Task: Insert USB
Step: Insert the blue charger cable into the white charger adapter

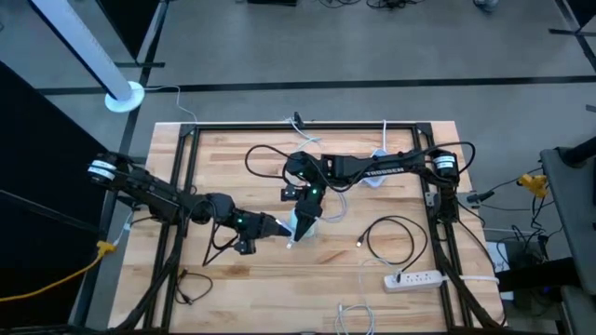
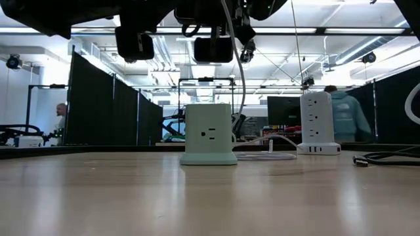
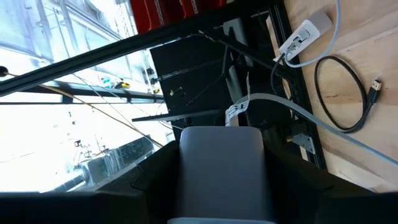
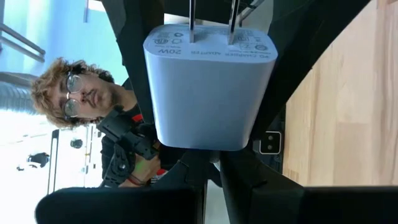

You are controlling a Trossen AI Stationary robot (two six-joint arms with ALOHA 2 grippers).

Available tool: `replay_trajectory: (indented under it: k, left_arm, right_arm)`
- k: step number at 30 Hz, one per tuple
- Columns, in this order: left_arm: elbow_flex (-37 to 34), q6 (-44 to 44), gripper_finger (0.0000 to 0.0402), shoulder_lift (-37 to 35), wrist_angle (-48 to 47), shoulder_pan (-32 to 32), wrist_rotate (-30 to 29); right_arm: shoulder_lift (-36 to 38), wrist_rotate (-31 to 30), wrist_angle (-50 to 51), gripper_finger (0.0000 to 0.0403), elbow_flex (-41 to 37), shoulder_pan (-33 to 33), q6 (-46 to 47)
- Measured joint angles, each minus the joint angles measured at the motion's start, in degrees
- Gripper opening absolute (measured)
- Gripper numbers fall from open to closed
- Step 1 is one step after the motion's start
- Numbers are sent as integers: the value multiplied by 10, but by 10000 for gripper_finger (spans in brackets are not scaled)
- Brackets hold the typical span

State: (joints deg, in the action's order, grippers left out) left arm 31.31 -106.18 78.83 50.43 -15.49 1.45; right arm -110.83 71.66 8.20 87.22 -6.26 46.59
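Observation:
A white charger block (image 4: 208, 87) with two metal prongs (image 4: 211, 15) sits at my grippers, prongs pointing toward the wrist. In the high view it is the white piece (image 1: 301, 226) at mid-table, where my right gripper (image 1: 306, 221) points down the picture and my left gripper (image 1: 283, 226) reaches in level from the left. My left gripper (image 3: 221, 193) is shut on a pale, round-cornered block (image 3: 221, 168). I cannot tell whether that is the same charger or a cable's plug. A white cable with a tag (image 3: 237, 109) shows just beyond it. My left gripper pinches the pale block's near part (image 3: 186, 186) between its two fingers, coming level from the table's left. The block is lifted clear of the table. My right gripper is shut at the charger's end opposite the prongs (image 4: 205, 144), coming in nearly level. The charger is lifted clear.
A black coiled USB cable (image 1: 391, 240) and a white power strip (image 1: 414, 278) lie right of the grippers. A white cube outlet (image 2: 209, 134) and a tower strip (image 2: 317, 124) stand on the table. A white cable (image 2: 240, 72) hangs down from the grippers. A person (image 4: 81, 93) stands beyond.

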Motion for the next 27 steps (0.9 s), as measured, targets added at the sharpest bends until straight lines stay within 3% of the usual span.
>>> replay_trajectory:
  k: [8, 15, 22, 27]
  left_arm:
    - [0, 10, 194, -1, -1, 0, 2]
    - [-1, 78, 194, -1, -1, 0, 1]
    - [-2, 99, 194, -1, -11, -2, -1]
    - [-6, 159, 194, -13, -26, -3, -12]
  right_arm:
    - [0, -13, -12, 14, 0, 0, -5]
    - [0, -17, -11, 19, -1, -1, -61]
    - [1, -27, 14, 117, 0, -2, -158]
    - [11, -70, 126, 174, 1, -7, -319]
